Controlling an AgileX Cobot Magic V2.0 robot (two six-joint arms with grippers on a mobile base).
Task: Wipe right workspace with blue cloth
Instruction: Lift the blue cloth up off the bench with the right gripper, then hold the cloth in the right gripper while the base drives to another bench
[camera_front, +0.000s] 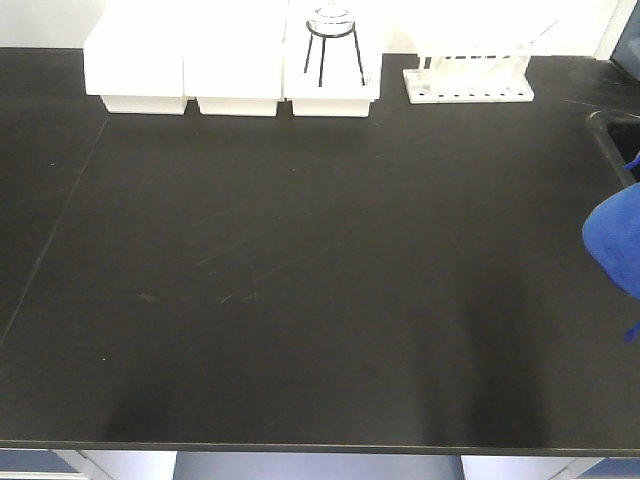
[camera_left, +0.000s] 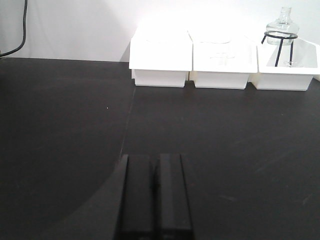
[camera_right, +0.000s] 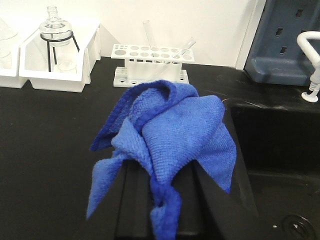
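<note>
From where I stood, the job looked barely started: the blue cloth was in the grip of the right gripper, its two dark fingers pinched on a fold with the rest of the fabric bunched and spilling over them. It was held at the far right edge of the black worktop, just beside the sink. The cloth was not pressed to the surface but hanging well above it. I judged that the picking-up was done and that the wiping of the right side was yet to come, since faint pale smears showed on the matte top near the middle. The left gripper sat low over the left half with its fingers brought together on nothing. The cloth was a soft, nubbly, towel-like weave, crumpled into loose peaks with a darker stitched hem, and I reckoned it would flatten and drag readily once pushed down. The worktop was hard, flat and dull black, with a fine seam running across its left part. Along the back wall stood three boxy white bins, a clear glass flask on a thin black wire stand, and a white test-tube rack holding a few slanting glass tubes.
</note>
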